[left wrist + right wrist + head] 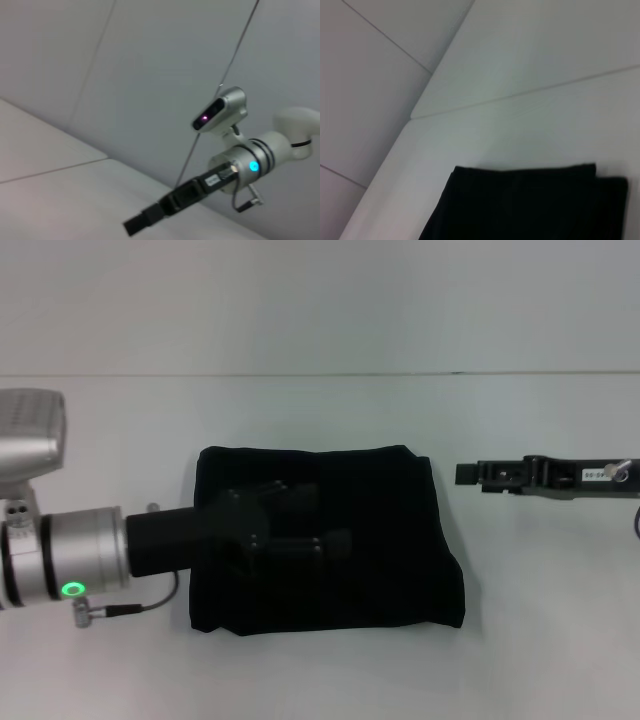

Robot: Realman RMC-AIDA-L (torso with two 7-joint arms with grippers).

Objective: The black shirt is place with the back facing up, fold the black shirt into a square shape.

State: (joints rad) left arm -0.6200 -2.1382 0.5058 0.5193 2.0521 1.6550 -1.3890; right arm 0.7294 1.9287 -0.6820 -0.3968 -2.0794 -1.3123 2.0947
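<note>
1. The black shirt [330, 550] lies folded into a near-square block at the middle of the white worktop [540, 640], its edges roughly parallel to the worktop's far edge.

2. The left tool [300, 530] reaches in from the robot's left, over the shirt's left half; its dark fingers blend with the cloth beneath them, so whether they are parted, closed or gripping fabric cannot be told.

3. A silver wrist with a green ring light [72, 589] sits just off the shirt's left edge, a thin cable hanging below it.

4. The right tool [468, 474] is held level just beside the shirt's upper right corner, apart from the cloth and holding nothing; its tip appears as a single closed block with no visible gap.

5. In the left wrist view, the right tool [142, 220] is seen over bare worktop, with a blue-lit wrist behind it.

6. The right wrist view shows one folded corner of the shirt [530, 205], layered edges visible, lying flat on the worktop near the wall.
</note>
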